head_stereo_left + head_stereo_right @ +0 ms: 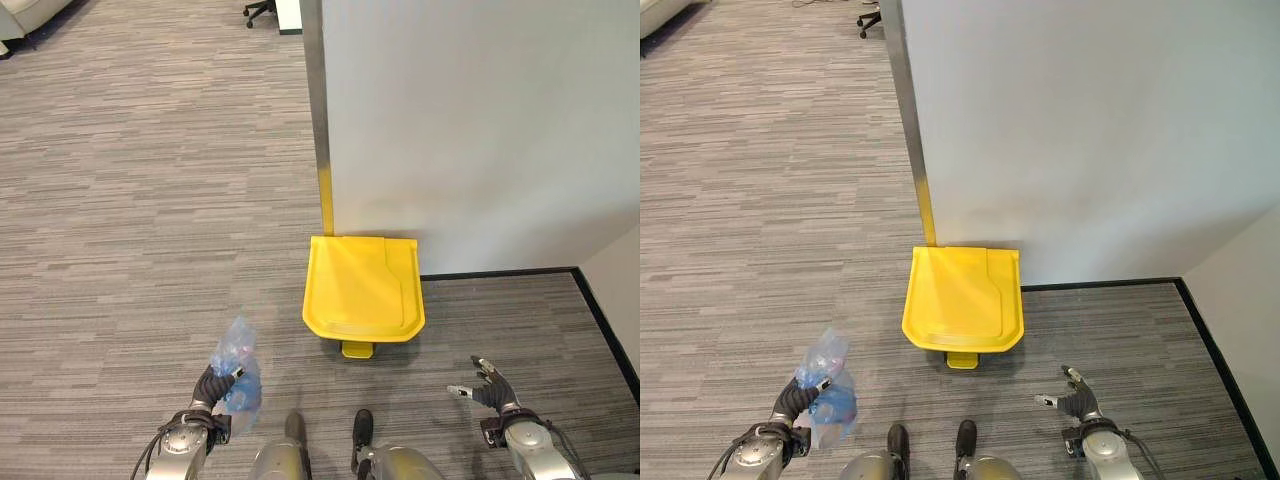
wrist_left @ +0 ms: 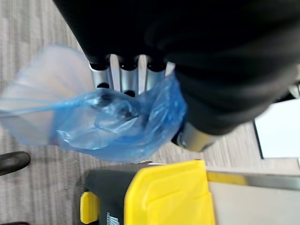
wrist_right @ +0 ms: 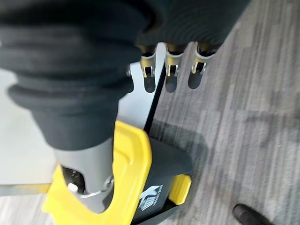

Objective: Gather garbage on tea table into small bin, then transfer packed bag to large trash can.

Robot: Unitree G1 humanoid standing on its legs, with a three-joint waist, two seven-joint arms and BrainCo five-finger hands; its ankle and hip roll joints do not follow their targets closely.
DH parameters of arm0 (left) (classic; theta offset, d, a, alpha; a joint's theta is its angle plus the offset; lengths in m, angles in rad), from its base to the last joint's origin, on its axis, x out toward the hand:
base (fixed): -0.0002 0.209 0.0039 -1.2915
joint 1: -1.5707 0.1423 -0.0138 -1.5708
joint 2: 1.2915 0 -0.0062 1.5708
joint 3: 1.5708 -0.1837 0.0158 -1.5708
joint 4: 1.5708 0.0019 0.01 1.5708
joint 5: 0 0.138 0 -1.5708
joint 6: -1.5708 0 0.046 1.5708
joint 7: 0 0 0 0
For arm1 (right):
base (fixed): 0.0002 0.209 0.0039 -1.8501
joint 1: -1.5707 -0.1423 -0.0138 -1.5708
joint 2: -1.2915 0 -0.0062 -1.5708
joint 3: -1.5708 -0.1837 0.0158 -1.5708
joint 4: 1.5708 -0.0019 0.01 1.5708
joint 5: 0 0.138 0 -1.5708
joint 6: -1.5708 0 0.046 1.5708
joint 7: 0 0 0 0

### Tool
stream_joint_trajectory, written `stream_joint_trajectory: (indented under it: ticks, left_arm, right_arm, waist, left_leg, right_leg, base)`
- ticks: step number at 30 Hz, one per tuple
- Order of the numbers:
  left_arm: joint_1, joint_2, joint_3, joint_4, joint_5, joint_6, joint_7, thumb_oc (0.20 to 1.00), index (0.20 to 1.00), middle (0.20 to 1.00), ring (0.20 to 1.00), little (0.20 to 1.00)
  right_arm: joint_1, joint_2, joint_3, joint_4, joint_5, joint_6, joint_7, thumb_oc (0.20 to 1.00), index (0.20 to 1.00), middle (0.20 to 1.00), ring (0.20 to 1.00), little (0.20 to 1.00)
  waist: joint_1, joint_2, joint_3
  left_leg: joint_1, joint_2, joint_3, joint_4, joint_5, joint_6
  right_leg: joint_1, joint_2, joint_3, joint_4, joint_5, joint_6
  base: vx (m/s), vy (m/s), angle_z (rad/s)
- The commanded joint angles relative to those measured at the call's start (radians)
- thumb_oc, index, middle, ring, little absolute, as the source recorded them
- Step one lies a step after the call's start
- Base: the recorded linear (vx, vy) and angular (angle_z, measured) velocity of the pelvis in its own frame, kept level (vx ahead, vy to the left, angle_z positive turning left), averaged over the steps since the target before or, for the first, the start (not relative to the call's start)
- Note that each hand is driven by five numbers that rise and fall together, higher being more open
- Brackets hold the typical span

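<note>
My left robot hand (image 1: pixel 215 385) grips the blue bag (image 1: pixel 238 375) by its neck; my right robot hand (image 1: pixel 487 385) hangs open, empty. The yellow-lidded trash can (image 1: pixel 362 285) sits ahead, between them, lid closed. Risk: dropping the bag onto that lid unless the pedal (image 1: pixel 357 349) gets pressed.

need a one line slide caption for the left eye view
Left hand grips a blue plastic bag while the right hand hangs open, both before a closed yellow-lidded trash can on grey carpet.

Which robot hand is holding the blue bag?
The left robot hand grips the blue bag with curled fingers. The right robot hand holds nothing.
</note>
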Motion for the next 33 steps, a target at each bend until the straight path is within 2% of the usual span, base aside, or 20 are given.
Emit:
stream_joint_trajectory:
  ticks: [1, 6, 10, 12, 14, 17, 19, 21, 26, 30, 31, 32, 33]
  left_arm:
    - [0.016, 0.054, 0.024, -0.023, -0.019, -0.042, -0.002, 0.2, 0.2, 0.2, 0.2, 0.2]
    - [0.029, 0.055, 0.033, -0.02, -0.013, -0.045, 0.007, 0.2, 0.2, 0.2, 0.2, 0.2]
    - [0.034, 0.058, 0.038, -0.022, -0.013, -0.044, 0.01, 0.2, 0.2, 0.2, 0.2, 0.2]
    - [0.03, 0.069, 0.042, -0.019, -0.011, -0.046, 0.015, 0.2, 0.2, 0.2, 0.2, 0.2]
    - [0.026, 0.073, 0.042, -0.018, -0.012, -0.047, 0.017, 0.2, 0.2, 0.2, 0.2, 0.2]
    - [0.018, 0.08, 0.045, -0.019, -0.017, -0.045, 0.021, 0.2, 0.2, 0.2, 0.2, 0.2]
    - [0.014, 0.089, 0.049, -0.019, -0.015, -0.042, 0.024, 0.2, 0.2, 0.2, 0.2, 0.2]
    - [0.013, 0.091, 0.05, -0.02, -0.013, -0.042, 0.027, 0.2, 0.2, 0.2, 0.2, 0.2]
    - [0.014, 0.095, 0.052, -0.017, -0.018, -0.046, 0.026, 0.2, 0.2, 0.2, 0.2, 0.2]
    - [-0.003, 0.089, 0.056, -0.007, -0.02, -0.05, 0.032, 0.2, 0.2, 0.2, 0.2, 0.2]
    - [-0.015, 0.087, 0.052, -0.002, -0.016, -0.054, 0.033, 0.2, 0.2, 0.2, 0.2, 0.2]
    - [-0.014, 0.085, 0.047, -0.004, -0.01, -0.055, 0.031, 0.2, 0.2, 0.2, 0.2, 0.2]
    - [-0.013, 0.085, 0.047, -0.004, -0.01, -0.055, 0.031, 0.2, 0.2, 0.2, 0.2, 0.2]
  right_arm:
    - [-0.01, -0.019, -0.014, 0.005, 0.027, -0.022, -0.018, 1.0, 1.0, 1.0, 1.0, 1.0]
    - [-0.014, -0.005, -0.014, 0.022, 0.03, -0.018, -0.018, 1.0, 1.0, 1.0, 1.0, 1.0]
    - [-0.018, 0.0, -0.011, 0.03, 0.028, -0.015, -0.016, 1.0, 1.0, 1.0, 1.0, 1.0]
    - [-0.033, 0.007, 0.001, 0.032, 0.021, -0.008, -0.015, 1.0, 1.0, 1.0, 1.0, 1.0]
    - [-0.036, 0.01, 0.004, 0.031, 0.019, -0.008, -0.015, 1.0, 1.0, 1.0, 1.0, 1.0]
    - [-0.045, 0.016, 0.012, 0.025, 0.016, -0.006, -0.016, 1.0, 1.0, 1.0, 1.0, 1.0]
    - [-0.052, 0.026, 0.022, 0.017, 0.01, -0.006, -0.012, 1.0, 1.0, 1.0, 1.0, 1.0]
    - [-0.061, 0.026, 0.03, 0.015, 0.005, -0.005, -0.014, 1.0, 1.0, 1.0, 1.0, 1.0]
    - [-0.07, 0.012, 0.028, 0.01, 0.005, -0.004, -0.019, 1.0, 1.0, 1.0, 1.0, 1.0]
    - [-0.065, 0.005, 0.016, 0.011, 0.007, -0.001, -0.025, 1.0, 1.0, 1.0, 1.0, 1.0]
    - [-0.058, 0.001, 0.005, 0.014, 0.014, -0.005, -0.028, 1.0, 1.0, 1.0, 1.0, 1.0]
    - [-0.037, 0.0, -0.009, 0.014, 0.025, -0.006, -0.029, 1.0, 1.0, 1.0, 1.0, 1.0]
    - [-0.036, 0.0, -0.009, 0.014, 0.025, -0.006, -0.029, 1.0, 1.0, 1.0, 1.0, 1.0]
  waist:
    - [-0.007, 0.0, -0.048]
    - [0.0, -0.006, -0.066]
    - [0.009, -0.01, -0.067]
    - [0.019, -0.017, -0.061]
    - [0.022, -0.019, -0.058]
    - [0.027, -0.02, -0.049]
    - [0.03, -0.016, -0.035]
    - [0.029, -0.013, -0.016]
    - [0.007, -0.008, 0.008]
    - [-0.018, -0.013, 0.025]
    - [-0.028, -0.02, 0.023]
    - [-0.038, -0.027, 0.01]
    - [-0.037, -0.026, 0.01]
  left_leg:
    - [0.08, -0.017, 0.022, -0.01, -0.026, 0.008]
    - [0.139, -0.036, 0.026, -0.082, -0.03, 0.027]
    - [0.145, -0.044, 0.021, -0.089, -0.037, 0.037]
    - [0.139, -0.058, 0.019, -0.082, -0.054, 0.058]
    - [0.136, -0.063, 0.017, -0.08, -0.058, 0.063]
    - [0.127, -0.072, 0.007, -0.075, -0.064, 0.075]
    - [0.133, -0.083, 0.0, -0.071, -0.077, 0.094]
    - [0.168, -0.094, -0.002, -0.083, -0.093, 0.1]
    - [0.226, -0.117, -0.018, -0.09, -0.129, 0.106]
    - [0.251, -0.136, -0.049, -0.059, -0.17, 0.101]
    - [0.26, -0.15, -0.066, -0.032, -0.197, 0.1]
    - [0.271, -0.168, -0.088, -0.012, -0.229, 0.097]
    - [0.27, -0.167, -0.088, -0.01, -0.231, 0.097]
  right_leg:
    - [0.016, -0.052, 0.02, 0.1, -0.16, 0.115]
    - [0.033, -0.06, 0.041, 0.07, -0.138, 0.14]
    - [0.031, -0.067, 0.052, 0.07, -0.129, 0.15]
    - [0.011, -0.082, 0.072, 0.093, -0.122, 0.169]
    - [0.002, -0.087, 0.076, 0.104, -0.12, 0.175]
    - [-0.031, -0.093, 0.087, 0.157, -0.122, 0.187]
    - [-0.086, -0.102, 0.098, 0.275, -0.125, 0.201]
    - [-0.164, -0.102, 0.075, 0.331, -0.082, 0.201]
    - [-0.272, -0.097, 0.015, 0.217, -0.004, 0.208]
    - [-0.301, -0.095, -0.027, 0.086, 0.024, 0.225]
    - [-0.314, -0.092, -0.019, 0.068, 0.039, 0.229]
    - [-0.291, -0.087, 0.016, 0.046, 0.05, 0.219]
    - [-0.29, -0.086, 0.016, 0.046, 0.049, 0.219]
  base:
    - [0.16, 0.134, -0.51]
    - [0.08, 0.11, -0.2]
    - [0.02, 0.1, -0.05]
    - [0.02, 0.222, -0.03]
    - [0.01, 0.132, -0.15]
    - [0.0, 0.132, -0.14]
    - [0.04, 0.176, -0.22]
    - [0.11, 0.133, -0.18]
    - [0.14, 0.045, -0.17]
    - [0.2, 0.003, 0.26]
    - [0.35, -0.06, 0.3]
    - [0.29, -0.053, 0.53]
    - [0.35, -0.085, 0.61]
